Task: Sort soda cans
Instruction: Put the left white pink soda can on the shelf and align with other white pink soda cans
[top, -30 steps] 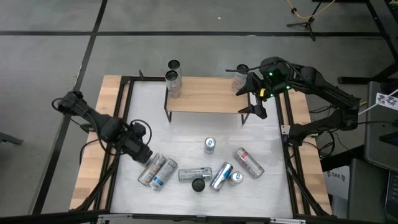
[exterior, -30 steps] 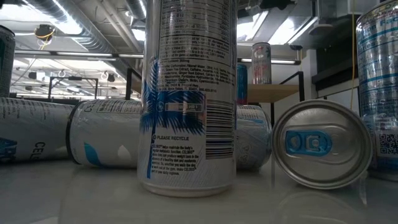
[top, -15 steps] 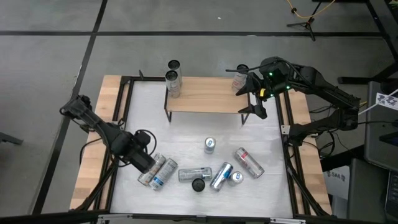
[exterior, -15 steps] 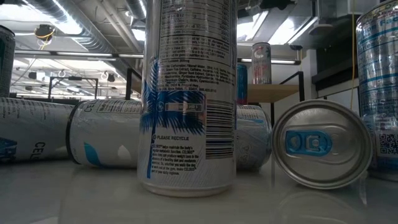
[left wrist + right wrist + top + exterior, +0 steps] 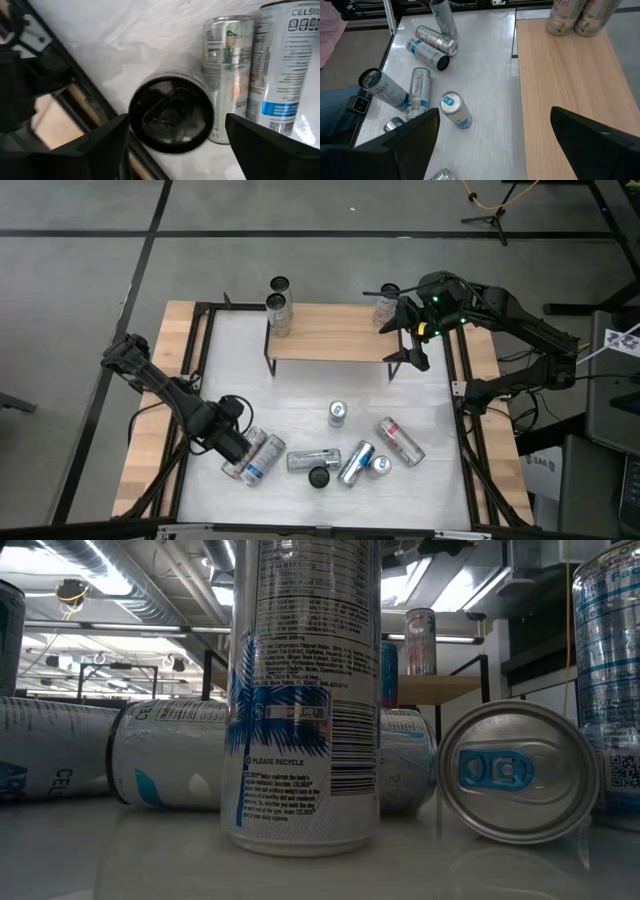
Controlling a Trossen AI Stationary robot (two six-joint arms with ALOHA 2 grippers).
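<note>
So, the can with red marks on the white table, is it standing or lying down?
Lying down. In the high view the red-marked can shows its full side, right of the other cans.

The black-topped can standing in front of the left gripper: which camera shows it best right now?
The left wrist view: the black-topped can fills the picture between the left gripper's open fingers, standing beside a second can. The high view shows it only small, at the gripper's tip. In the low and right wrist views I cannot pick it out for certain.
</note>
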